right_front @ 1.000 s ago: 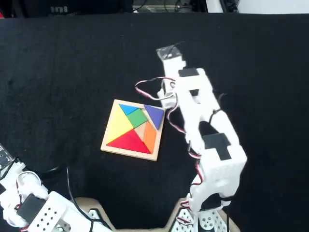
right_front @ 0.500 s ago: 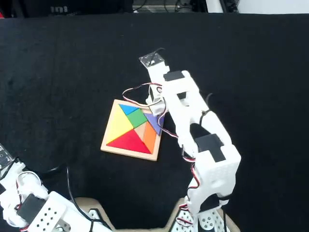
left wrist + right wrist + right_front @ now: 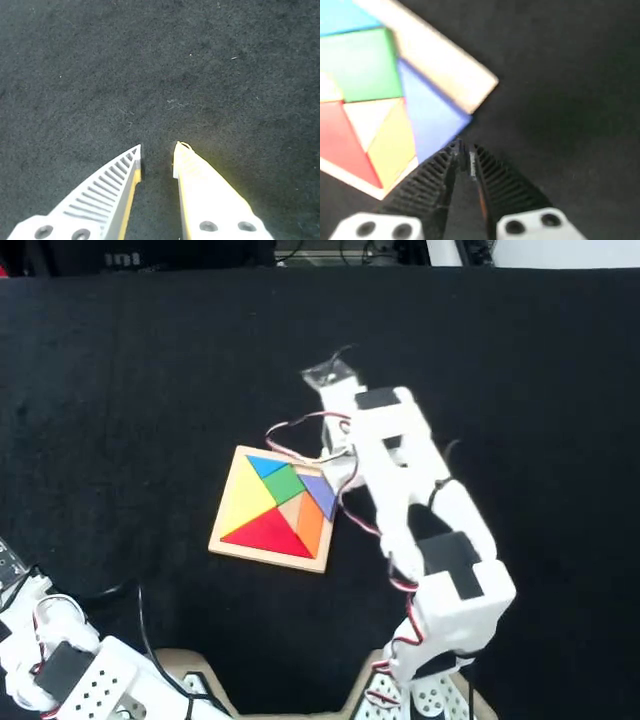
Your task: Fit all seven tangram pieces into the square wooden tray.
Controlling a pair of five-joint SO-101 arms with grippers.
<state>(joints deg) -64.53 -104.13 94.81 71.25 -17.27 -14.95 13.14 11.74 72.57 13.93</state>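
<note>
Right arm (image 3: 405,465) is at the tray's far-right corner, jaws nearly closed and gripping nothing, and six pieces look seated but the blue triangle (image 3: 427,112) seems to overhang the rim at the far-right corner, so not done; left jaws slightly parted.
</note>
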